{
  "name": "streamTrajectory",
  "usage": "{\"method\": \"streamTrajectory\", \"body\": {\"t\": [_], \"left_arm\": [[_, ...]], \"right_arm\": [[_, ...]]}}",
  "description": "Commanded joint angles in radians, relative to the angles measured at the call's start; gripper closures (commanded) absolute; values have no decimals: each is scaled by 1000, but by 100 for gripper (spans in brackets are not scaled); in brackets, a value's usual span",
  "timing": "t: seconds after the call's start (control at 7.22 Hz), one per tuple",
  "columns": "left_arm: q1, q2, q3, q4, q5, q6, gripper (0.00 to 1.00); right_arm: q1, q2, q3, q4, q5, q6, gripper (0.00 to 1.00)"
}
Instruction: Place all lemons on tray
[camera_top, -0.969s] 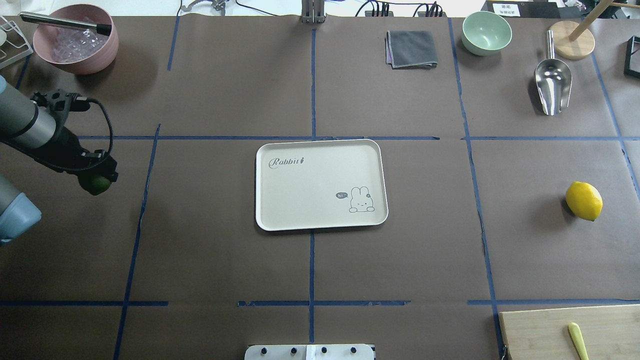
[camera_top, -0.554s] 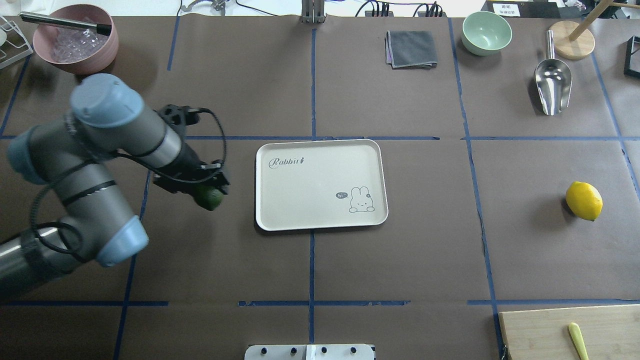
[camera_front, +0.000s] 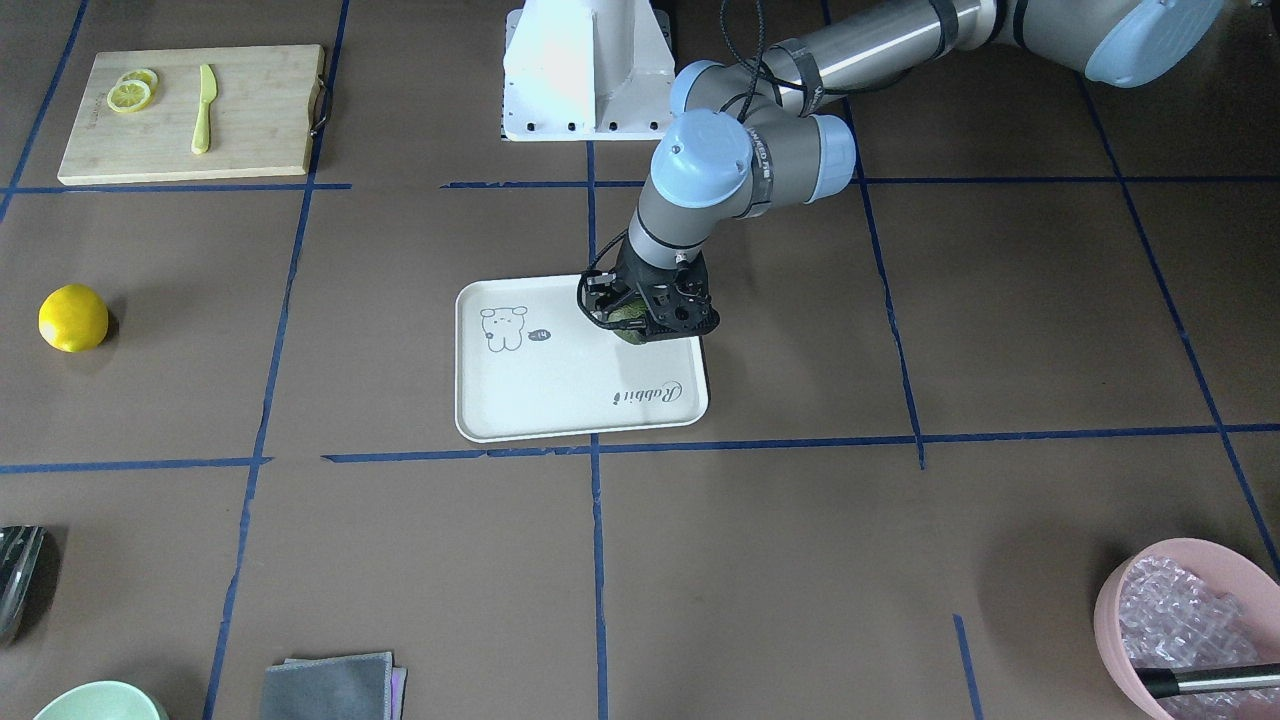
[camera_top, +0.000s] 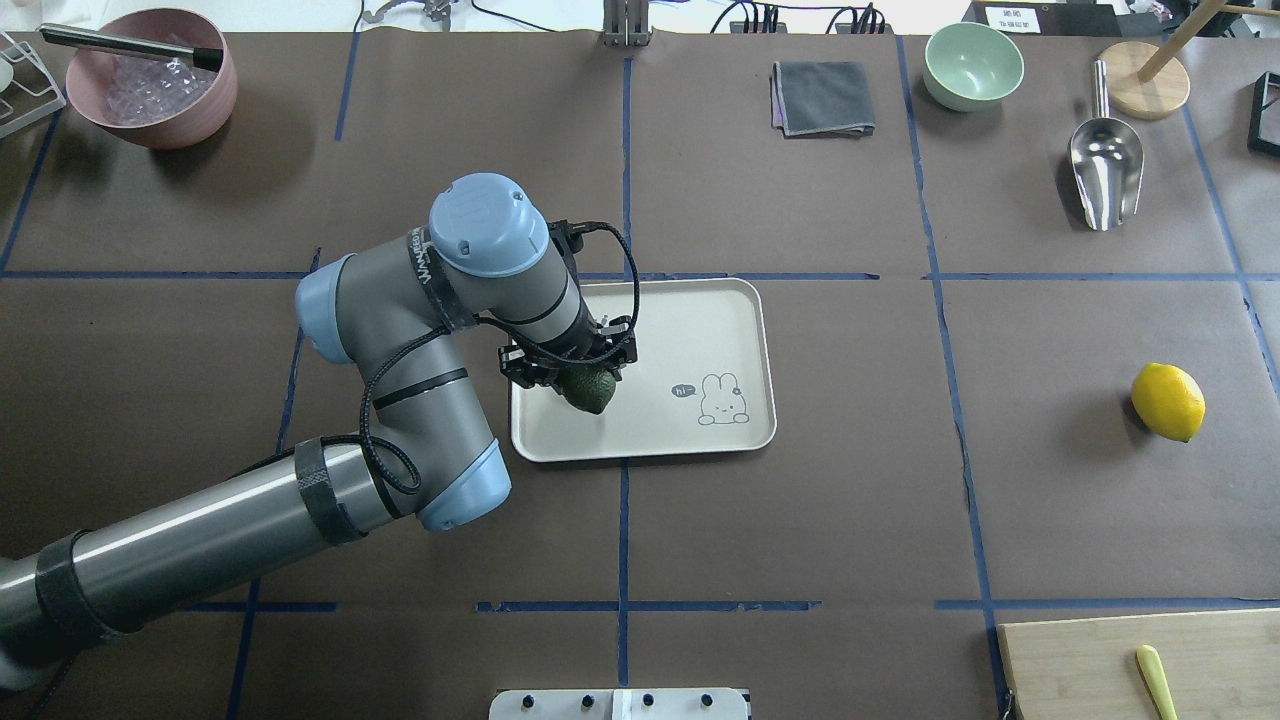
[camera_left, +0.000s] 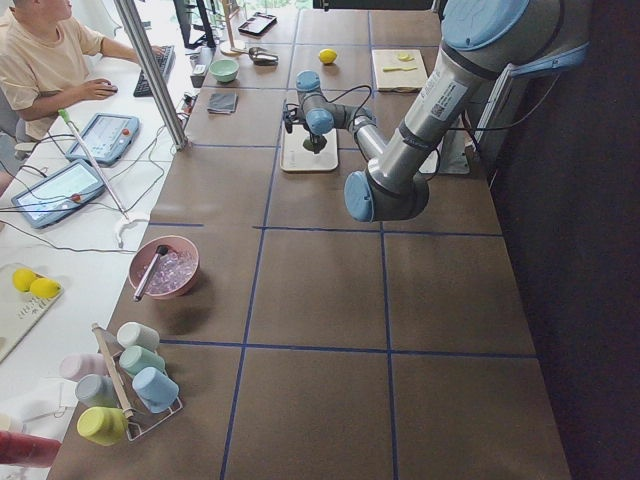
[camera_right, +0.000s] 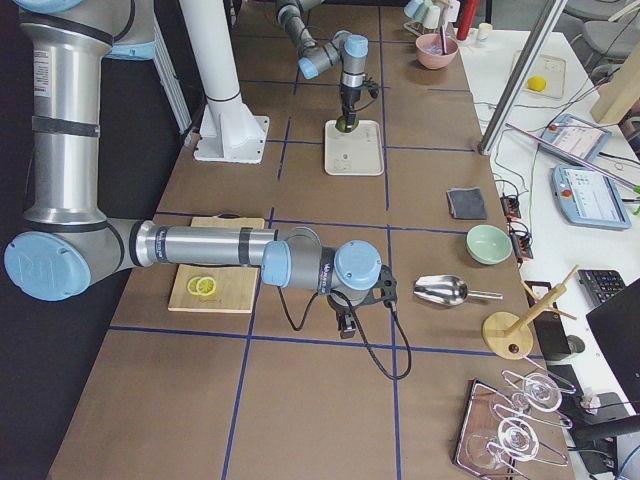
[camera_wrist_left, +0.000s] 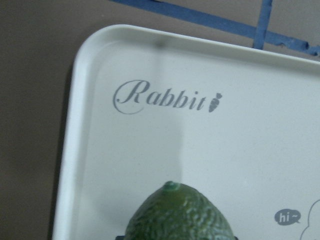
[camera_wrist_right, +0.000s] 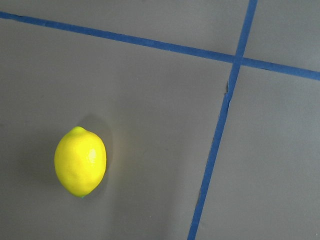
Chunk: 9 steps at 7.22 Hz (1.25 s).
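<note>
My left gripper (camera_top: 575, 377) is shut on the dark green avocado (camera_top: 594, 391) and holds it just over the left part of the white tray (camera_top: 700, 320). The left wrist view shows the green avocado (camera_wrist_left: 177, 215) above the tray (camera_wrist_left: 150, 150), near its "Rabbit" script. The bright yellow lemon (camera_top: 1167, 401) lies on the table far to the right, and also shows in the right wrist view (camera_wrist_right: 80, 161). My right gripper (camera_right: 345, 325) shows only in the exterior right view, and it is open.
A pink bowl (camera_top: 150, 80) stands at the back left. A grey cloth (camera_top: 822, 97), a green bowl (camera_top: 973, 65) and a metal scoop (camera_top: 1105, 170) are at the back right. A bamboo cutting board (camera_front: 190, 110) holds lemon slices (camera_front: 133, 92) and a knife.
My left arm has swung right from the table's left edge, carrying the green avocado until it is over the tray. The yellow lemon has not moved.
</note>
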Motion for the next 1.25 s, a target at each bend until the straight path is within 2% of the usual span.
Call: {"method": "streamTrajectory", "body": {"t": [0.0,0.28,0.42,0.55,0.69,0.83,0.97,1.11], "left_arm": [[2,-6,29,0,33,2,94],[1,1,35,0,37,32,88],[1,3,37,0,37,34,44],[1,4,38,0,37,34,43],[1,21,37,-7,35,34,31],[1,24,35,-7,36,34,2],[-5,23,26,-6,35,49,1],[-27,30,-24,2,32,51,0]], "right_arm": [[0,0,1,0,1,0,0],[0,0,1,0,1,2,0],[0,0,1,0,1,0,0],[-2,0,1,0,0,0,0],[-5,0,1,0,0,0,0],[-6,2,1,0,0,-2,0],[-8,2,1,0,-2,0,0],[-8,2,1,2,-3,0,0]]}}
